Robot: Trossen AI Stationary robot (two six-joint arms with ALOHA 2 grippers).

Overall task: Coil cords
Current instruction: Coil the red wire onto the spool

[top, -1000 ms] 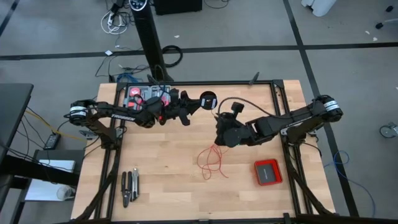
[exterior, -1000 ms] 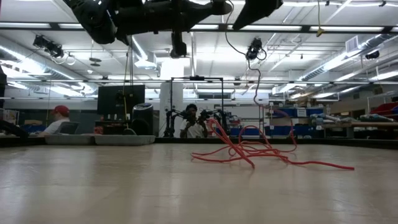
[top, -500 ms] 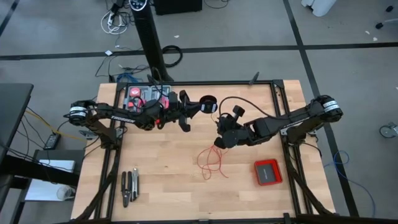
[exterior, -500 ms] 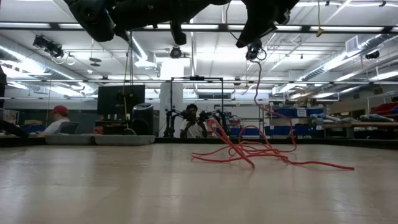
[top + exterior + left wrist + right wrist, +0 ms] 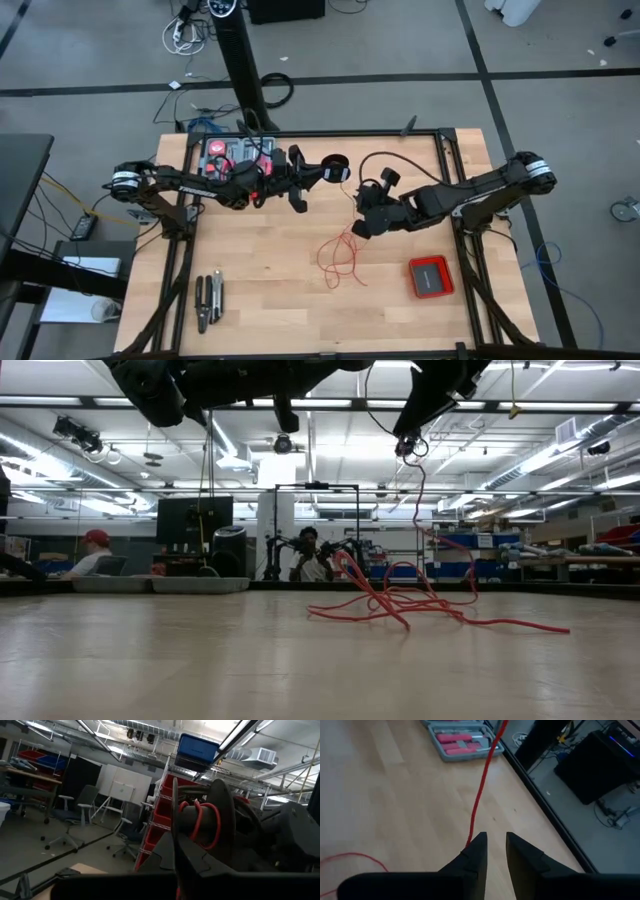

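Note:
The cord is a thin red wire. A few turns are wound on a small black spool, and my left gripper is shut on that spool above the table's far middle. From there the wire runs past my right gripper, whose fingers stand a little apart with table showing between them. Below that gripper the wire hangs to loose loops lying on the table. My left gripper holds the black spool from the table's left side, fingers about level. The spool is lifted clear of the table, its flanges upright. The fingers are dark against it, so the part they grip does not show. The red wire passes behind one finger of my right gripper. The wire comes in slack from the spool's side and vanishes behind that fingertip. It then hangs below the gripper. It is not pinched.
A grey tool case with pink tools lies at the far left, under the left arm. A flat red box sits at the near right, and pliers at the near left. Bare wood surrounds the loops.
My left gripper has rolled, turning the spool a little. My right gripper has rolled too and shifted slightly toward the table's right edge and down, the wire still hanging past it. The loops on the table have stayed put.

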